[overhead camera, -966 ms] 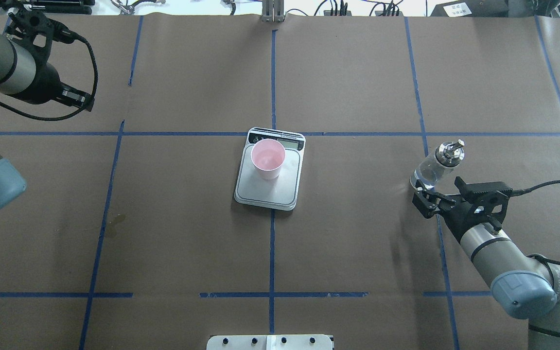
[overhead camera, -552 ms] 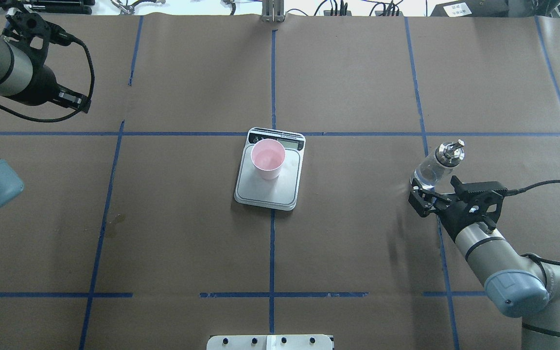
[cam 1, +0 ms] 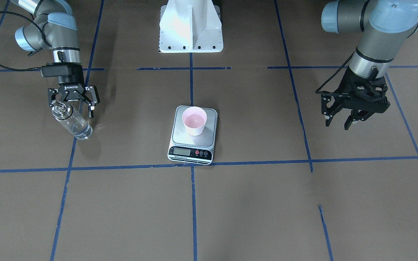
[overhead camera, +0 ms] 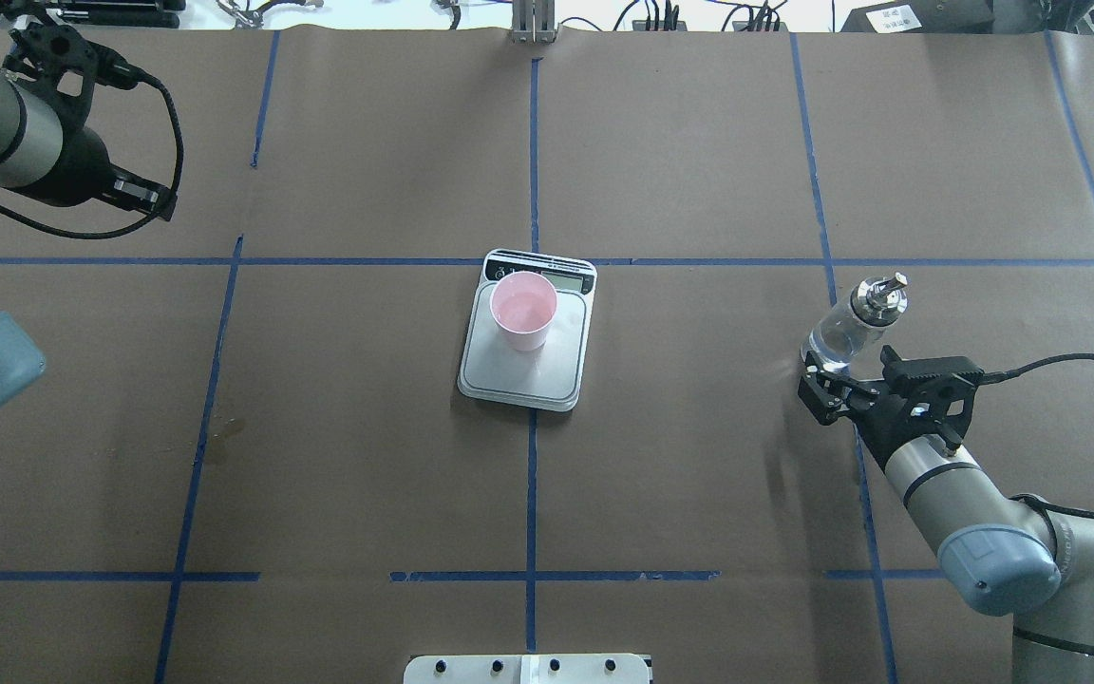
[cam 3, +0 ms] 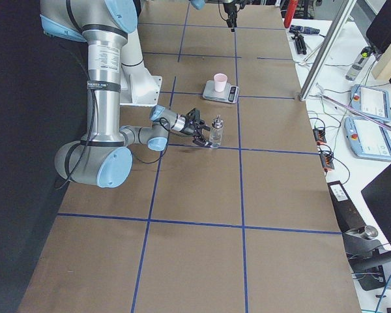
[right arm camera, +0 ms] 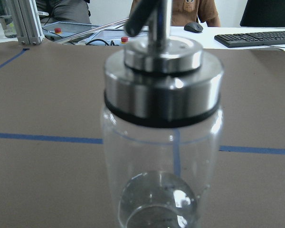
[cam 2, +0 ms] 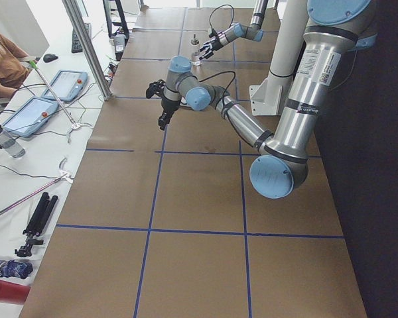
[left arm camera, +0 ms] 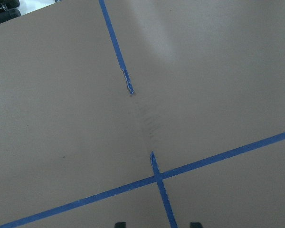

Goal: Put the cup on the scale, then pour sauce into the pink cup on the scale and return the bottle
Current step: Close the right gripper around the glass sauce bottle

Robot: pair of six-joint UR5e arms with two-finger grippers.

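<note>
The pink cup (cam 1: 194,121) stands upright on the silver-grey scale (cam 1: 180,137) at the table's middle, also in the overhead view as cup (overhead camera: 523,309) on scale (overhead camera: 528,378). The clear glass bottle (overhead camera: 849,328) with metal spout cap stands upright on the table at the right, with a little clear liquid at its bottom. My right gripper (overhead camera: 846,378) is open just in front of the bottle (cam 1: 72,123) and does not grip it. The bottle (right arm camera: 161,142) fills the right wrist view. My left gripper (cam 1: 343,121) is open and empty, held above the table's far left.
Brown paper with blue tape lines (overhead camera: 532,171) covers the table. The white robot base (cam 1: 191,29) stands at the robot's edge. A small stain (overhead camera: 224,432) marks the paper at the left. Tablets and cables (cam 3: 371,104) lie beyond the far edge.
My right gripper and arm have moved only slightly beside the standing bottle. My left arm has shifted slightly to the left. The cup, scale and bottle have not moved.
</note>
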